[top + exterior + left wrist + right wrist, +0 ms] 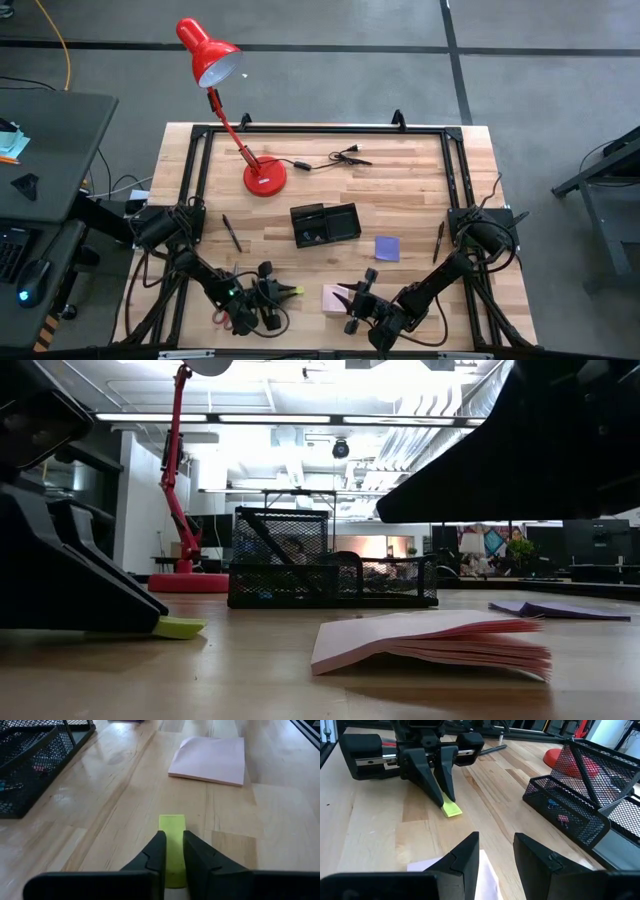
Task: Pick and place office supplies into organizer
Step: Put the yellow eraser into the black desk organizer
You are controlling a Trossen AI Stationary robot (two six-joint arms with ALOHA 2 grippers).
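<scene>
On the wooden table (420, 200) the biggest thing is the red lamp (210, 55), far and to the left. I leave it alone. One black cable (345, 155) lies far too, and I leave that as well.

Next comes the black organizer (326, 207). I count one. It sits in the middle of the table. Some small bits are already inside it, but I cannot tell what they are.

Then come the pads, and I count two. The pink pad (333, 297) lies near my edge, just beside my right gripper (496, 842). Its fingers are spread apart over a corner of that pad and hold nothing. The purple pad (387, 248) lies to the right of the organizer.

I see two black pens. One pen (232, 232) is left of the organizer and the other pen (438, 240) is on the right side. I can pick out one pair of red scissors by the left arm, near my edge.

Smallest of all is one yellow-green strip (172, 840). It lies flat on the wood, near my edge and left of the pink pad. My left gripper (278, 293) has its two fingers pressed close on it, one on each side, so I think it is pinching the strip. The strip's long side runs left to right, in line with the fingers, and its free end points right, toward the pink pad.

What matters most is this: the organizer lies farther away from the left gripper and a bit to the right. The left arm is the nearer one to the strip. So I think the strip must go up, then away and a little right, to land in the organizer.
</scene>
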